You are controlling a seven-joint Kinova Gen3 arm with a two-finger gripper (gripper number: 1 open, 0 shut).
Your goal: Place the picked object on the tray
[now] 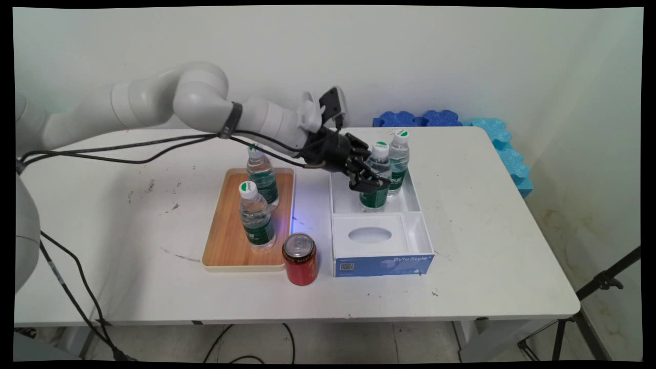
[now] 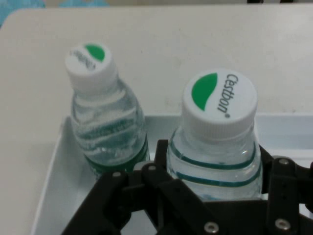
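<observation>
**Bottle clasped in the white box**

Where the white table [image 1: 487, 230] meets a plain wall, blue foam pieces [image 1: 505, 148] are stacked at its far corner. A wooden tray [image 1: 223, 246] carrying two bottles is set left of a white box [image 1: 415, 225], a red can [image 1: 301, 259] between them. Inside the box's far compartment two water bottles stand; the gripper [image 1: 370, 180] is closed about the nearer bottle [image 2: 217, 137] below its shoulder (thin plastic, likely full, smooth and yielding). The label band is judged the firmest hold.
</observation>
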